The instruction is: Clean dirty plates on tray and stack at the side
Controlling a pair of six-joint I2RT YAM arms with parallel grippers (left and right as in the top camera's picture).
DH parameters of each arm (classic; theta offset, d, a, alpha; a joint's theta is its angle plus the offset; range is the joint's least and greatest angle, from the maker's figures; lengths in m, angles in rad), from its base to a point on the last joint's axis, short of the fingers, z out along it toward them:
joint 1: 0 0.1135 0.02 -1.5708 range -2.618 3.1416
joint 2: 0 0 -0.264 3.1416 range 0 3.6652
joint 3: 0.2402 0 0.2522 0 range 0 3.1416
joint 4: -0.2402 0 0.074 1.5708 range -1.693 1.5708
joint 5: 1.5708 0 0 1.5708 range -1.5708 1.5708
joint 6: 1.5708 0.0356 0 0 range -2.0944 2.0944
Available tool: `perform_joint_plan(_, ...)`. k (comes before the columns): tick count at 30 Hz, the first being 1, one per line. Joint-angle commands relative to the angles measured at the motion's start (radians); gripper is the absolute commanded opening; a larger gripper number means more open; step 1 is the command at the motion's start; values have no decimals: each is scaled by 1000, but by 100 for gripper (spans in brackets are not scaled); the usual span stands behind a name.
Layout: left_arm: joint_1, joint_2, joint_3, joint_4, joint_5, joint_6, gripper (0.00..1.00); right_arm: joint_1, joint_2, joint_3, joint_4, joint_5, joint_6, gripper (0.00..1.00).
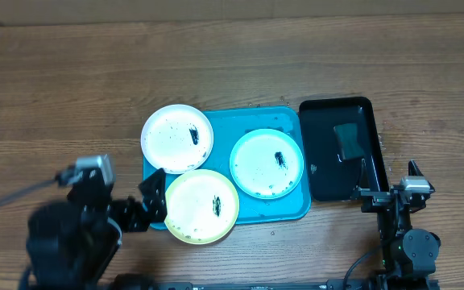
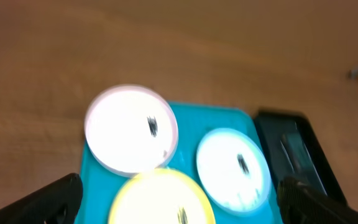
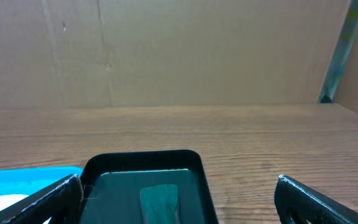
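- The turquoise tray [image 1: 252, 208] lies mid-worktop [image 1: 71, 89] and carries all three plates. Each plate has a dark smear and specks.
- The white plate [image 1: 177, 138] sits at the tray's far-left corner and overhangs the rim.
- The mint-green plate [image 1: 267, 163] lies flat on the tray's right half.
- The yellow plate [image 1: 201, 206] sits at the near-left corner, its edge out over the near rim. It meets the white plate's edge; whether it overlaps cannot be told.
- A glossy black tray [image 1: 321, 173] stands just beside the turquoise tray's right side. A dark green pad [image 1: 349, 142] lies inside it.
- The left gripper [image 1: 155, 200] sits close to the yellow plate's left edge. Its fingers are spread and pinch nothing.
- The right gripper [image 1: 389, 179] is near the black tray's near-right corner. Its fingers are also spread and bare.
- Only the overhead view shows both arms and how the plates hang over the rim.
- The left wrist view is blurred. It looks over the yellow plate toward the other two, with the spread fingers [image 2: 48, 202] at the bottom corners.
- The right wrist view best shows the cardboard wall [image 3: 166, 56] behind the worktop. The black tray and pad lie between that arm's fingers [image 3: 48, 202], with a sliver of the turquoise tray at the left.
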Motion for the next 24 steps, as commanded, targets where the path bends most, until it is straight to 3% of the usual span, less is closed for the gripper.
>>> perform_joint_plan(1,-7,143,116,-79,89,-5,100,3,-7,-10,5,7,-4,100)
perform_joint_plan(15,-66,416,142,-130,192,-9,100,3,-7,-10,6,6,-4,100)
perform_joint_plan(18,-103,439,141,-111,192,-10,100,3,-7,-10,19,-101,20,100)
perform_joint_plan(20,-143,449,141,-89,193,-10,88,3,-7,-10,22,-253,42,100)
perform_joint_plan(22,-181,452,141,-68,192,-9,65,3,-7,-10,43,-399,42,100)
perform_joint_plan(24,-232,456,141,-40,183,-11,23,3,-7,-10,47,-494,63,100)
